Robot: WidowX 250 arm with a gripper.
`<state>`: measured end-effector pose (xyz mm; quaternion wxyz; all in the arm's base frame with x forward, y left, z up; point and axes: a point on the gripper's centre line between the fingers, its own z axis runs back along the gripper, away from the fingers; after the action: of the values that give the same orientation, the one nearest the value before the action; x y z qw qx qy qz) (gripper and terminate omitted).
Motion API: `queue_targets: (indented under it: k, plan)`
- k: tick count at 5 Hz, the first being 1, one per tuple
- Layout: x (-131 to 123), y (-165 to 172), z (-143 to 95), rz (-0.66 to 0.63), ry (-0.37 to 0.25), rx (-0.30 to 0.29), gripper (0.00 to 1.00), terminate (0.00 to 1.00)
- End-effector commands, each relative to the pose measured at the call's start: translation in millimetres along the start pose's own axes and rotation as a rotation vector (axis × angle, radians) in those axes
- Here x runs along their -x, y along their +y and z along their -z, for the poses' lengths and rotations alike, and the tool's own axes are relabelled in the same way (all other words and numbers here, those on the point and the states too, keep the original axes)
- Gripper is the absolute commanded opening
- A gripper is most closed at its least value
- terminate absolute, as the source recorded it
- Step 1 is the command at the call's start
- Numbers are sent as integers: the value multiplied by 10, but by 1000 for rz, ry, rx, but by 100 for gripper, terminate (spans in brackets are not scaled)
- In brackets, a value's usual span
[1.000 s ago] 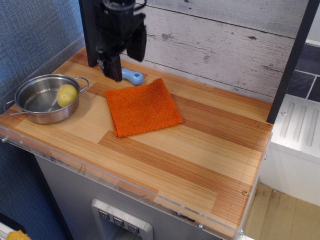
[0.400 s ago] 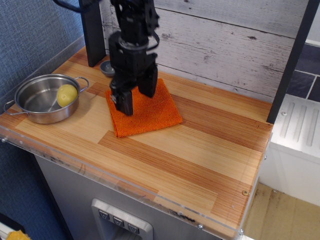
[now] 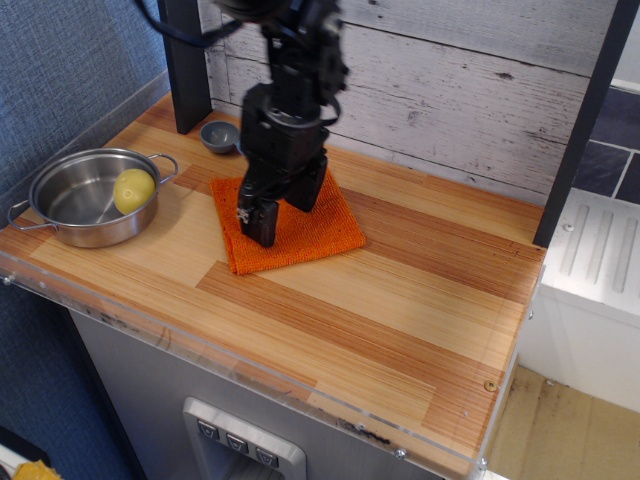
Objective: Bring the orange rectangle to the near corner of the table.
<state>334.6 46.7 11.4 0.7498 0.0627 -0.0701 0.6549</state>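
Observation:
The orange rectangle (image 3: 320,232) is a flat nubby orange cloth lying on the striped wooden table (image 3: 400,300), left of middle toward the back. My black gripper (image 3: 283,212) hangs right over the cloth's middle with its jaws spread open. One fingertip is low at the cloth's front part; I cannot tell whether it touches. The gripper hides much of the cloth's centre. Nothing is held.
A steel pot (image 3: 85,195) with a yellow fruit (image 3: 134,189) stands at the left edge. A small grey-blue scoop (image 3: 219,135) lies behind the cloth near the black post (image 3: 185,60). A clear acrylic rim (image 3: 250,370) runs along the front edge.
My gripper has moved from the back by the post forward and right, and has come down over the orange cloth. The cloth, pot and fruit have not moved.

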Motion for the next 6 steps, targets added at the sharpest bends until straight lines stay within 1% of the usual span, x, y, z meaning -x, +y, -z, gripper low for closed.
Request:
queue_targets:
  k: [1,2,3,4,5,6]
  plan:
    - [120,-15,-117,0,3,35,100,0]
    - [240,-12,-180,13,14,50,100,0]
    - [457,0,-280,51,24,70,100,0]
    - [727,117,-354,107,25,71,100,0]
    - [914,267,-340,152,48,62,100,0]
    - [1038,431,-386,190,49,60,100,0]
